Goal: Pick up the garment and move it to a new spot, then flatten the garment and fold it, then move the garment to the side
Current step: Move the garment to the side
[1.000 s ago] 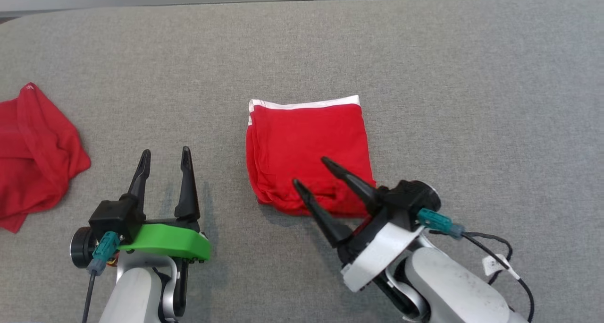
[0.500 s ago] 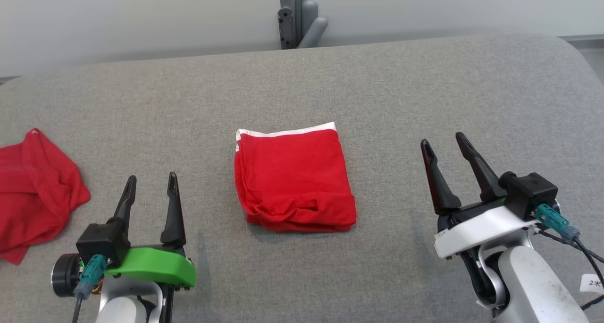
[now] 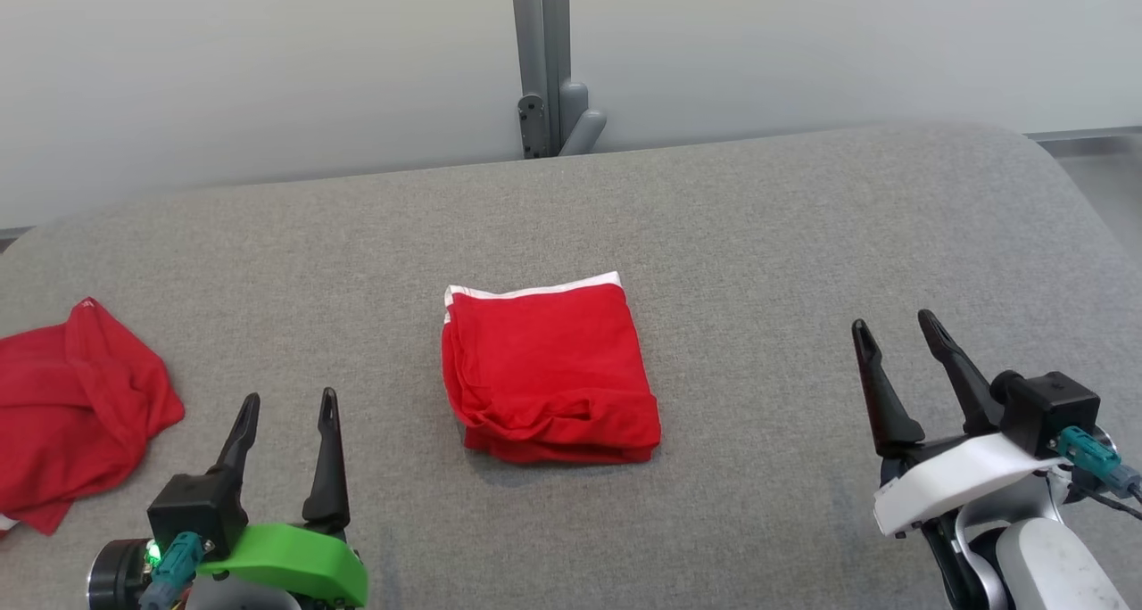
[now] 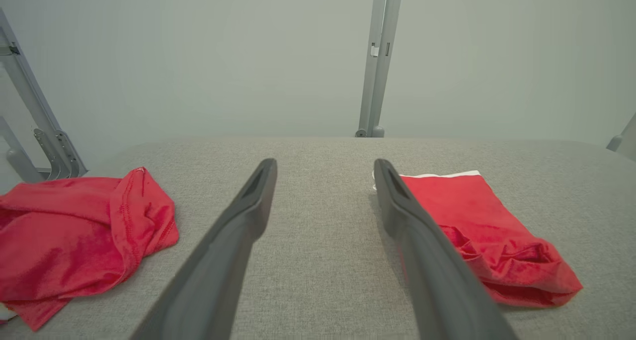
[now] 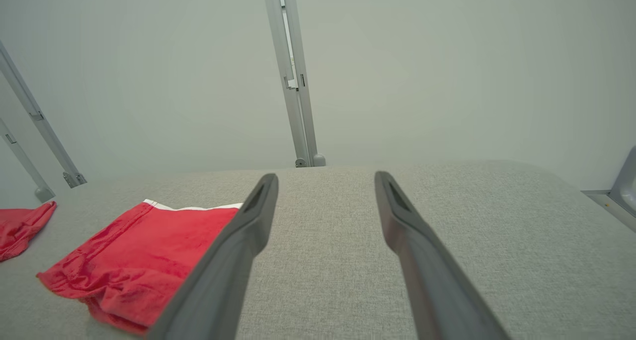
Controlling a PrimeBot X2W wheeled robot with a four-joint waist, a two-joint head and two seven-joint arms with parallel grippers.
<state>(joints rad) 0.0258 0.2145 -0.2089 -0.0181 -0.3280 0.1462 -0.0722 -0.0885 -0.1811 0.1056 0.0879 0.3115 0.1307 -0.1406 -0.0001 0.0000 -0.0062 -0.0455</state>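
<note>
Folded red garment [image 3: 549, 374] sits centre table [image 3: 803, 235]. Left gripper [image 3: 290, 396], right gripper [image 3: 892, 319] flank it, fingers apart, empty. Fold looks done; next: shift stack aside, layers intact.

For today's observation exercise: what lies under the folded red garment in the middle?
The grey fabric surface lies under the folded red garment. The patch directly beneath is covered.

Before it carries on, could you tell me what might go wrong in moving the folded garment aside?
The folded garment has loose, bunched layers along its near edge; a pinch there by the open right gripper may lift only the top layer and undo the fold.
A crumpled red garment lies on the left, so sliding that way could mix the two.
</note>
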